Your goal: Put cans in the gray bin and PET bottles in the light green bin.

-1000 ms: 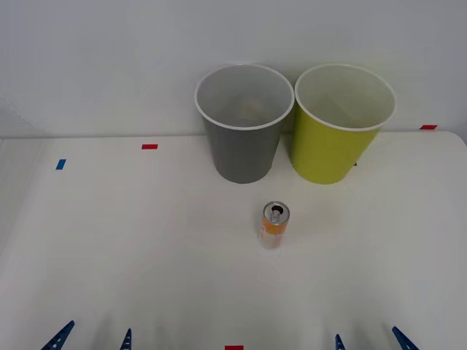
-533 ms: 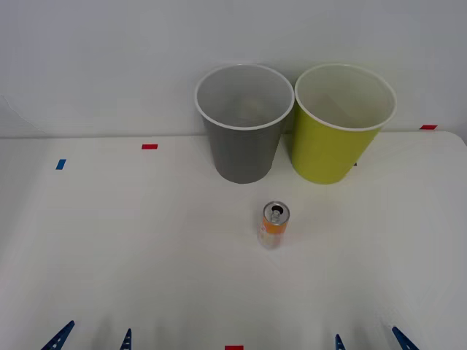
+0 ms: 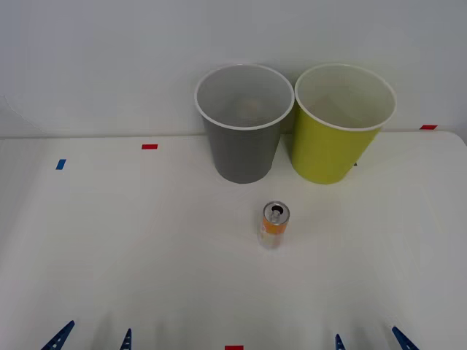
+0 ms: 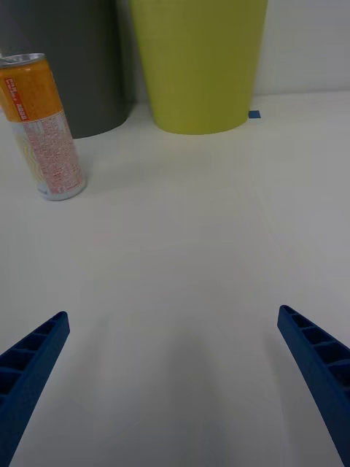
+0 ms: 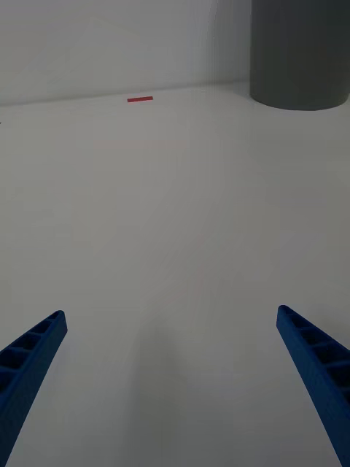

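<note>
Can point(image 3: 274, 224) upright, well ahead of spread right gripper point(image 3: 368, 340).

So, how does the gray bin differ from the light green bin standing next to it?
Colour: the gray bin has a dark gray wall, the light green bin a yellow-green one.
Place: the gray bin stands to the robot's left of the light green bin.
Relation to the can: the gray bin is almost straight behind it, the light green bin behind and to the right.
Shared: both are upright, tapered, round, white-rimmed, pale inside, and much taller than the can.
</note>
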Motion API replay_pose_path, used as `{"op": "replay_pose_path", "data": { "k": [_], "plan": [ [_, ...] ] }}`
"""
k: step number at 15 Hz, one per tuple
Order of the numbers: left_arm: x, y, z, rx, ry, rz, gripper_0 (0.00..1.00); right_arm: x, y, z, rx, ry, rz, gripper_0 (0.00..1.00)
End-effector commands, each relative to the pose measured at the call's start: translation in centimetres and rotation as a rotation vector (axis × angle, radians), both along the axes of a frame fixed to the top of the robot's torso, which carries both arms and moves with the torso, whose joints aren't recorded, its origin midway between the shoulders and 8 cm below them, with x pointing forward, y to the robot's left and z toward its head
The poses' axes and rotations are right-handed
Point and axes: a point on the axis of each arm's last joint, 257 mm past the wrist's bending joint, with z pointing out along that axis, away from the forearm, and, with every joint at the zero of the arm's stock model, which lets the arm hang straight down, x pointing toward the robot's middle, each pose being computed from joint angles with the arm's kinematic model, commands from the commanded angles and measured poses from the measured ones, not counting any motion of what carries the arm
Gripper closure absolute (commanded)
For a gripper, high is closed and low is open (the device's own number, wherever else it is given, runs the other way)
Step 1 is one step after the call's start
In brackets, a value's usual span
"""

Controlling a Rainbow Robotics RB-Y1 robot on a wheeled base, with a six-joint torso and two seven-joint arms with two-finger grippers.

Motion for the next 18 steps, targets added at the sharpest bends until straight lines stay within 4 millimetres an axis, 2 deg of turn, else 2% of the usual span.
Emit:
{"op": "replay_pose_path", "data": {
  "k": [1,18],
  "plan": [
    [0.0,0.0,0.0,0.0,0.0,0.0,0.0,0.0,0.0,0.0,0.0,0.0,0.0,0.0],
    [0.0,0.0,0.0,0.0,0.0,0.0,0.0,0.0,0.0,0.0,0.0,0.0,0.0,0.0]
  ]
}}
